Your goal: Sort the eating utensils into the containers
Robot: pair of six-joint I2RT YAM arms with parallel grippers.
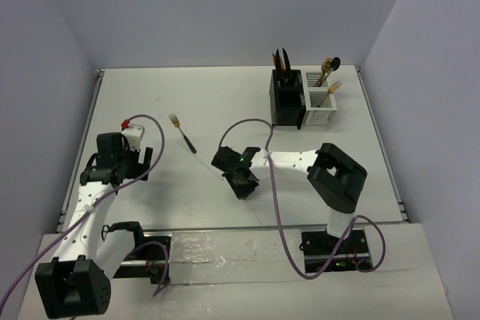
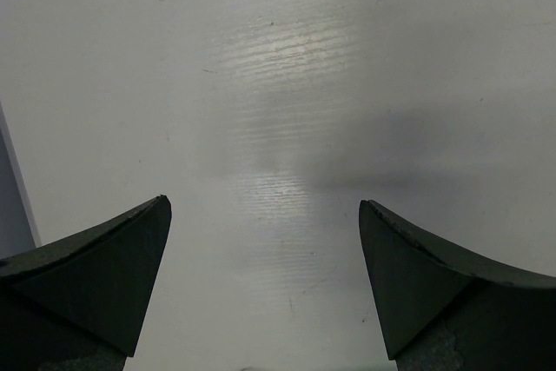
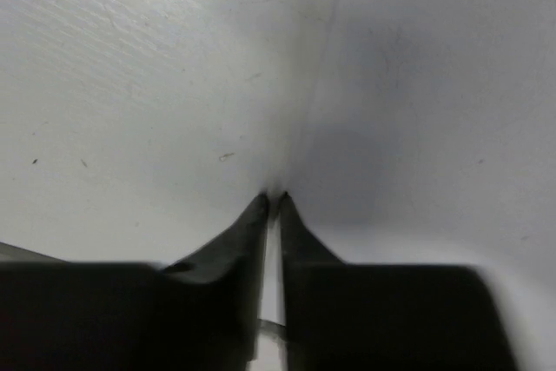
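Fork (image 1: 182, 132) lies alone left of the middle, containers (image 1: 285, 106) stand upper right. My left gripper (image 2: 265, 215) is wide. My right gripper (image 3: 272, 199) is pinched narrow; I cannot tell if it holds anything

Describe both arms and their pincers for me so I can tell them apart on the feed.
The left arm and right arm: white links, black joint housings, a purple cable along each. The left wrist has a white block with a red tag; the right has a small green light. The left pincer and right pincer have dark, wedge-shaped fingers tapering to points.
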